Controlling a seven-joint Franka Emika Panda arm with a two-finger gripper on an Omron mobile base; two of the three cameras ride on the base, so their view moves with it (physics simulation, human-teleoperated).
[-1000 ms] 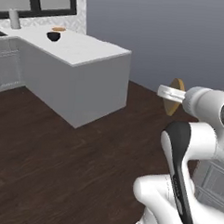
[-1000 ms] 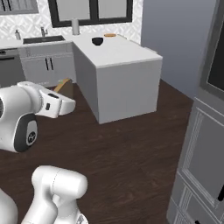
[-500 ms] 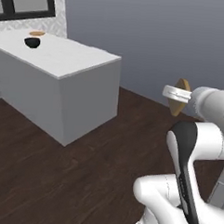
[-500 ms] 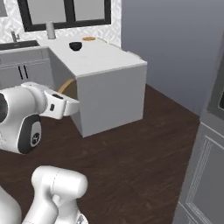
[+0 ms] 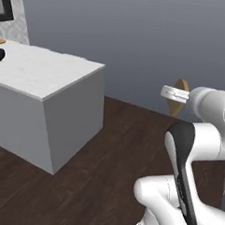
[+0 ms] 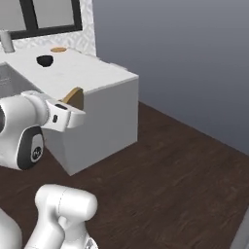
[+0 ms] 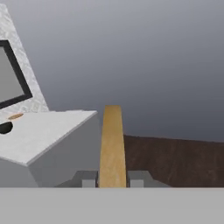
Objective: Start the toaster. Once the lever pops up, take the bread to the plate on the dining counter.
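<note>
Bread pinched in the gripper, carried above the dark wood floor beside the dining counter.

Left base view: the bread (image 5: pixel 179 95) is a small tan-brown slice with a rounded top, seen nearly edge-on, sticking out past the gripper (image 5: pixel 177 94); the dining counter (image 5: pixel 50 78) stands well apart to the left. Right base view: the slice's darker crust curves up from the gripper's end, in front of the counter's white top, where a dark bowl (image 6: pixel 44 60) and the orange-brown plate (image 6: pixel 58 49) sit near the far edge. Hand view: the slice stands upright as a narrow golden strip, clamped between the two grey fingertips (image 7: pixel 89 180), with the counter's corner to its left.
</note>
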